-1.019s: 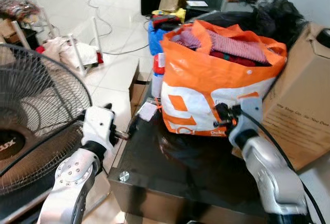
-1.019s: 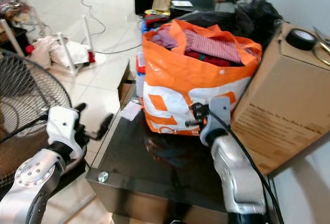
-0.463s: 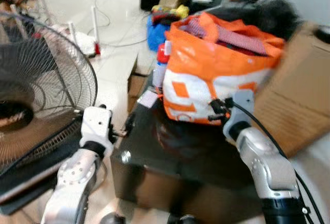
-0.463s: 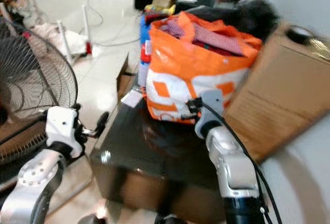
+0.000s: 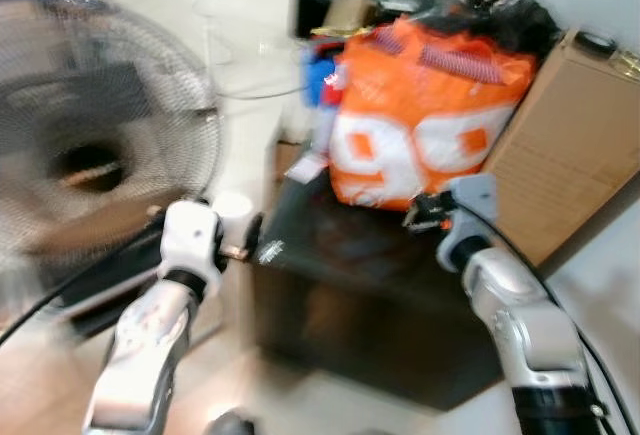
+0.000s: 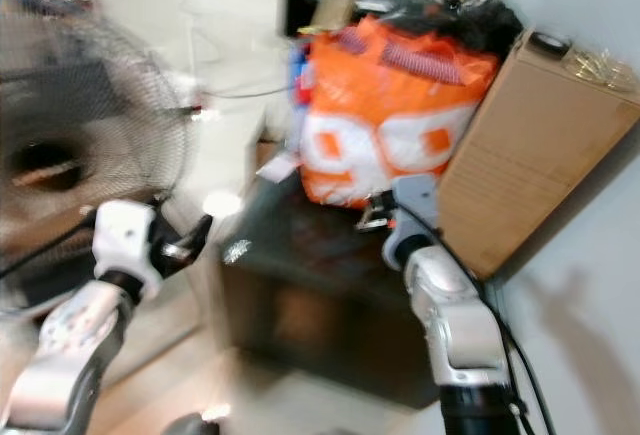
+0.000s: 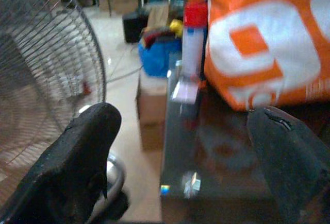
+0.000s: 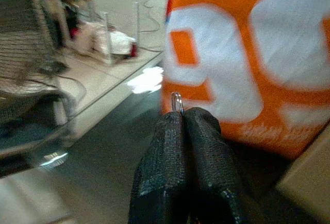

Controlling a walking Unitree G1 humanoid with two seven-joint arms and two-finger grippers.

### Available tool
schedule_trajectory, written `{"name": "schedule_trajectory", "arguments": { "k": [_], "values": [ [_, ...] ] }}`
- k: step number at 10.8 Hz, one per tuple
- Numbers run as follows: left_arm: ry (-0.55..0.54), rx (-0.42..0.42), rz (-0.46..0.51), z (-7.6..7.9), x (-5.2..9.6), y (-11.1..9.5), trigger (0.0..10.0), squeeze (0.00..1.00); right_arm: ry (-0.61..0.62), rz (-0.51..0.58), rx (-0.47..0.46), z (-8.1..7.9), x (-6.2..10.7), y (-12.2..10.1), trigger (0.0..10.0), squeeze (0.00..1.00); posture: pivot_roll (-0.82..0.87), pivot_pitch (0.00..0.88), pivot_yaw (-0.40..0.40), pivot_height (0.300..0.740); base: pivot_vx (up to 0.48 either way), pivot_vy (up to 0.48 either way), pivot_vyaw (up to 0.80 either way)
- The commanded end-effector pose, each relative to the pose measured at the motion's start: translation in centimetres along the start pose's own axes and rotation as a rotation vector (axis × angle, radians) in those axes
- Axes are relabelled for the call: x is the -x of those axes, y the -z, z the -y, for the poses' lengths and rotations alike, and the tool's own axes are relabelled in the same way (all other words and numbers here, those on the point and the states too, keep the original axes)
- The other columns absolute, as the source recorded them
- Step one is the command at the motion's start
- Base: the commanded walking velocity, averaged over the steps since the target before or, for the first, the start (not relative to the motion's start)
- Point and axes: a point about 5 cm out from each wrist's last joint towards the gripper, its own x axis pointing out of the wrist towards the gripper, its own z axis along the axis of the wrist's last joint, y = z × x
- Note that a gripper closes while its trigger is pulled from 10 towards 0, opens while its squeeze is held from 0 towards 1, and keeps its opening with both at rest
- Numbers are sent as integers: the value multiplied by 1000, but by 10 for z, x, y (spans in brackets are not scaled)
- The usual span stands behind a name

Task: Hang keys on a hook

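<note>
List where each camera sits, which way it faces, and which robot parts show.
Head eyes: look forward and down at the orange-and-white plastic bag on the dark glass table; both silver arms show.
Left wrist: along the open left end effector toward table and bag.
Right wrist: along the shut right end effector, pinching a metal ring.
All share the bag.

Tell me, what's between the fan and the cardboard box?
In the left eye view, a dark table stands between the fan and the cardboard box, with an orange bag on it.

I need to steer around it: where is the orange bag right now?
The orange bag sits on the dark glass table, straight ahead, between the fan and cardboard box.
</note>
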Motion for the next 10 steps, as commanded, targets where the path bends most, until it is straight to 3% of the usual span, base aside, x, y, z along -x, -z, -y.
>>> {"name": "schedule_trajectory", "arguments": {
  "k": [1, 3, 6, 10],
  "values": [
    [46, 2, 10, 6, -5, -2, 10000, 0, 40, -26, -7, 7, 7, 7, 10000, 0, -24, 0, -11, 740, -240, 0, 0],
    [88, 14, 26, 12, -16, -5, 10000, 0, 69, -28, 6, 12, 16, 10, 10000, 0, -65, 0, 11, 740, 0, 0, 0],
    [84, 30, 41, 12, -19, -5, 10000, 0, 59, -31, 24, 13, 16, 7, 10000, 0, -47, 0, -16, 740, 0, 0, 0],
    [31, 33, 55, 4, -17, -4, 10000, 0, 21, -40, 50, 10, 5, 4, 10000, 0, 1, 0, -69, 740, 0, 328, 0]
  ]
}}
